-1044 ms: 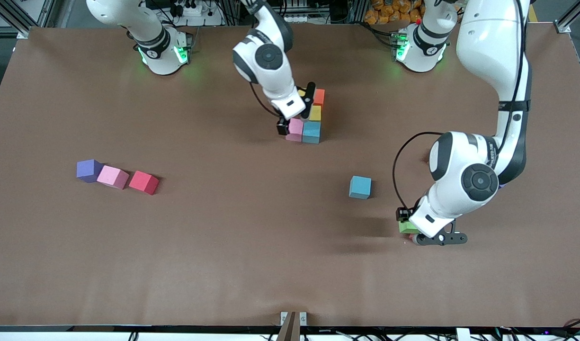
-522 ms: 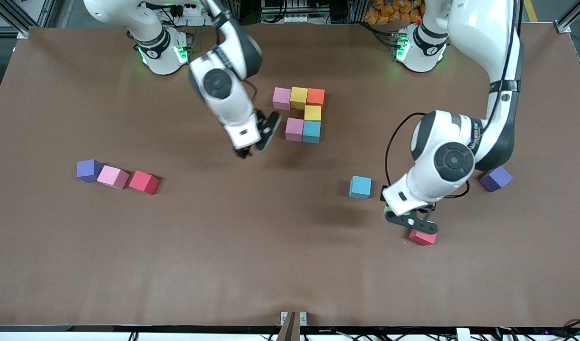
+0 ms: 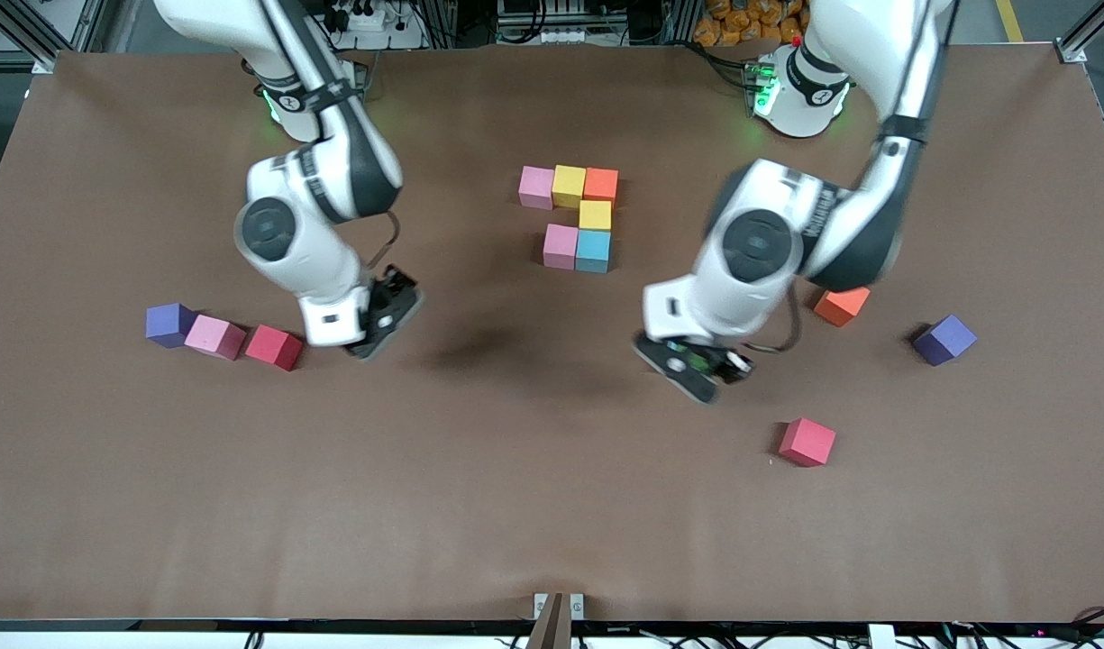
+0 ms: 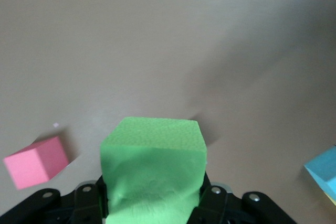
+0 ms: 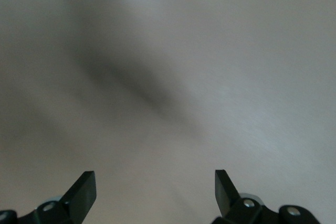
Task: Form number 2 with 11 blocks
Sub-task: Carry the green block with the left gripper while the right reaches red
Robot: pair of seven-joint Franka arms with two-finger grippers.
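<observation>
While our left gripper [image 3: 696,365] hangs clamped on the green block [image 4: 152,174] above bare table, the light blue block [image 3: 593,251] ending the half-built figure lies toward the bases from it, whereas our right gripper [image 3: 382,317] hangs empty and spread just beside the red block [image 3: 275,347].

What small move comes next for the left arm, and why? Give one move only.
Probably carry the green block on toward the started figure and set it to the left of the pink block. The left hand is shut on that block and up in the air over bare table, and the figure holds only six blocks. The right hand is open and empty.
</observation>
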